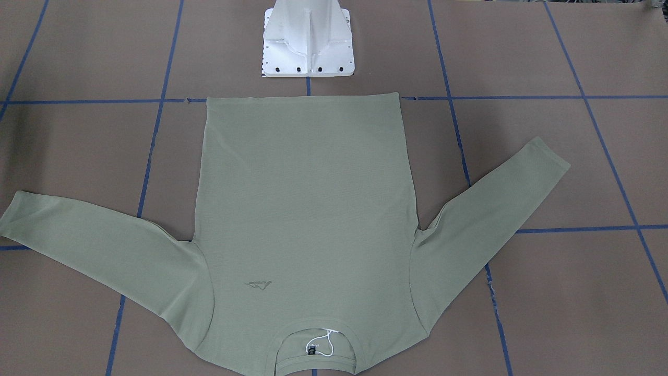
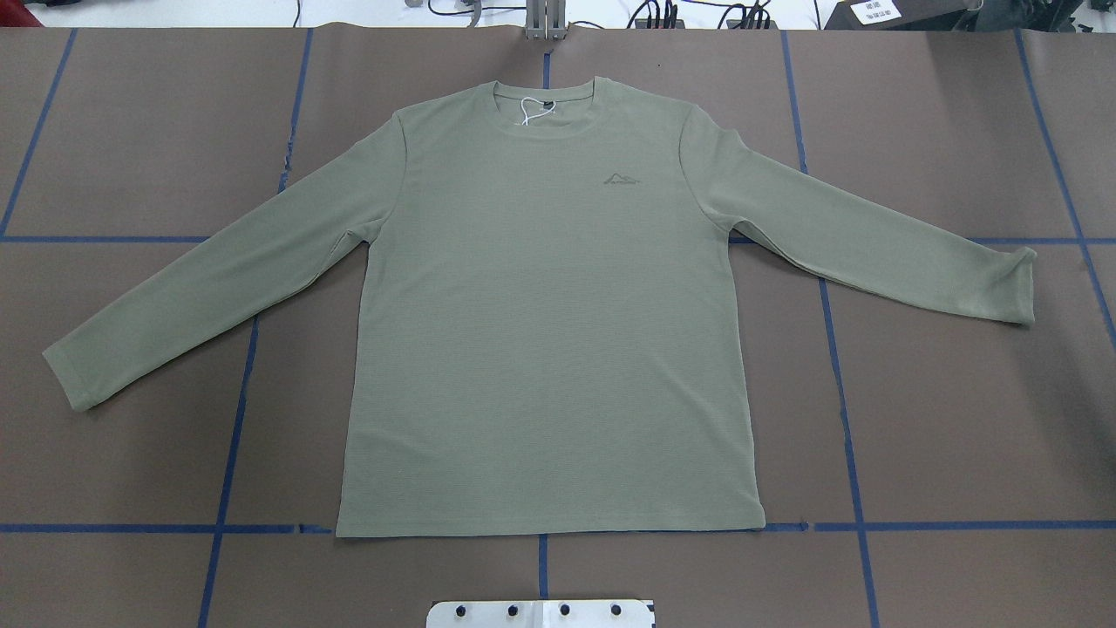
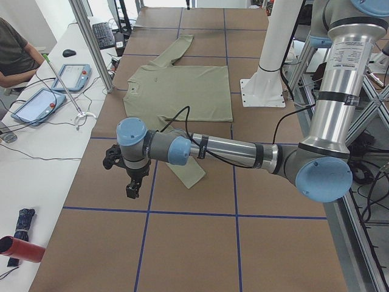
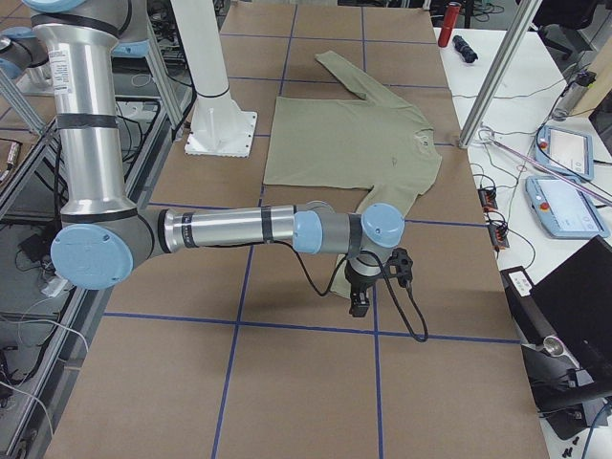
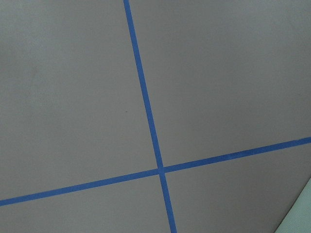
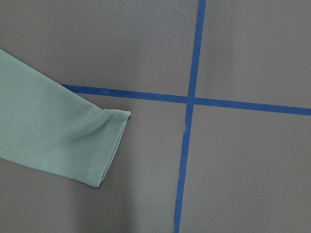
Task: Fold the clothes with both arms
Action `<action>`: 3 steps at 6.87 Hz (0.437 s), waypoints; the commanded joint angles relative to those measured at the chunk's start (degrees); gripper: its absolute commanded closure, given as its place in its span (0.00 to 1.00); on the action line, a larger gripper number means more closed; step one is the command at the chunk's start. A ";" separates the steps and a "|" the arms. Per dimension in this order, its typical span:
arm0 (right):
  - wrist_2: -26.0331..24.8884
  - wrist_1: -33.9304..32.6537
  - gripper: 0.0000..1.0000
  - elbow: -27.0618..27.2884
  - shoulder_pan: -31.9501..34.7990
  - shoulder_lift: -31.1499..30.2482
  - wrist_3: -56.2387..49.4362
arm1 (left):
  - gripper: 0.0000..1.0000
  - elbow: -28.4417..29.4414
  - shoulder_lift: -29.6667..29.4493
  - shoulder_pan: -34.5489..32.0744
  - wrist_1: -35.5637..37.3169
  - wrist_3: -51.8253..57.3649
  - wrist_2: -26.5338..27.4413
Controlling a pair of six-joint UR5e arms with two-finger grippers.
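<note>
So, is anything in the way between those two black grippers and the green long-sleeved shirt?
Nothing visible. The sage-green knit shirt lies flat on the brown table, sleeves spread. The left gripper and the right gripper hang just beyond its sleeves, with only bare surface and blue tape lines between.

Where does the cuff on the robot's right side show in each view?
Front-facing: cuff at the far left edge.
Overhead: cuff at far right.
Exterior left: cuff top centre, far end.
Exterior right: cuff just below centre.
Left wrist: not in it.
Right wrist: cuff left of centre.
Shared landmark: white pedestal, beside the hem of the shirt.
</note>
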 commanded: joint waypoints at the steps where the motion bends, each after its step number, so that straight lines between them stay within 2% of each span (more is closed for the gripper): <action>1: 1.68 5.04 0.00 -1.30 0.00 -0.61 0.22 | 0.00 -0.06 0.35 0.32 -3.41 -0.17 -0.44; 2: 3.17 8.12 0.00 -1.05 -0.18 -0.70 2.65 | 0.00 0.46 0.44 0.32 -3.87 0.00 -0.53; 3: 3.18 12.93 0.00 -4.61 -0.44 -0.70 3.63 | 0.00 -0.41 0.44 0.41 -3.79 -0.26 -3.31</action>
